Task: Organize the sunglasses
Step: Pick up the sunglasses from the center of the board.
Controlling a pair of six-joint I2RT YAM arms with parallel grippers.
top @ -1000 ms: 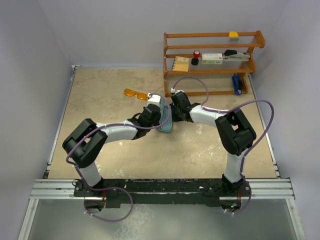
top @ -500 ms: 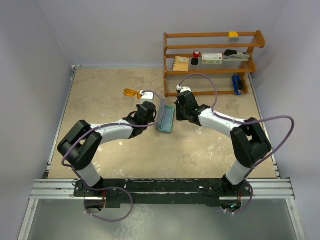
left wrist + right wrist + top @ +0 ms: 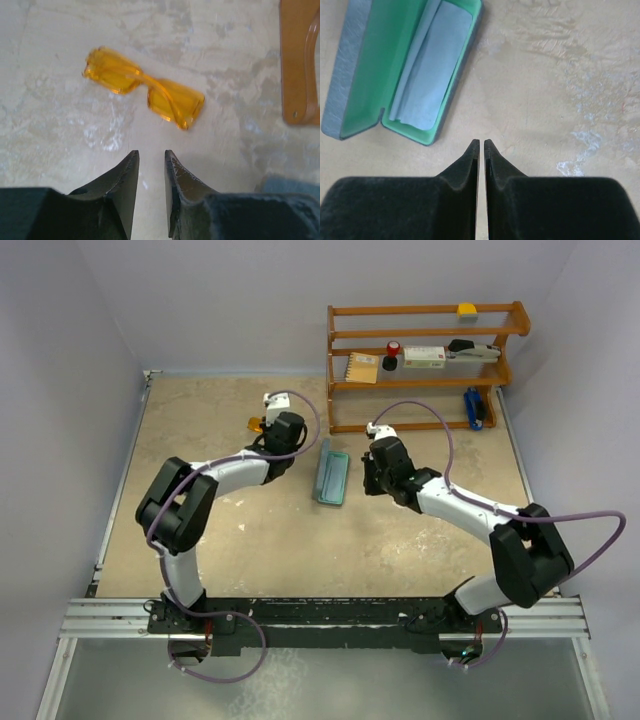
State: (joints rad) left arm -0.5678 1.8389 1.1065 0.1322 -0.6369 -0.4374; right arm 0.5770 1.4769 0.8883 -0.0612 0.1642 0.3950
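Case [image 3: 385, 70] lies open on the tabletop [image 3: 400, 540] holding a folded blue cloth [image 3: 432, 65]; sunglasses [image 3: 145, 95] mostly hidden overhead; left claw [image 3: 151, 157] slightly parted and empty, right claw [image 3: 481, 145] nearly closed, empty.

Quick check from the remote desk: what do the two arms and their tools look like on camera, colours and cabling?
Both arms have white links with black joints. The left arm and right arm each trail a loose purple cable. The left tool and right tool each have two black, tapered fingers on a black body.

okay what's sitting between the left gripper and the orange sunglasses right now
Nothing. In the left wrist view, only bare table lies between the left gripper and the sunglasses; the gripper holds nothing.
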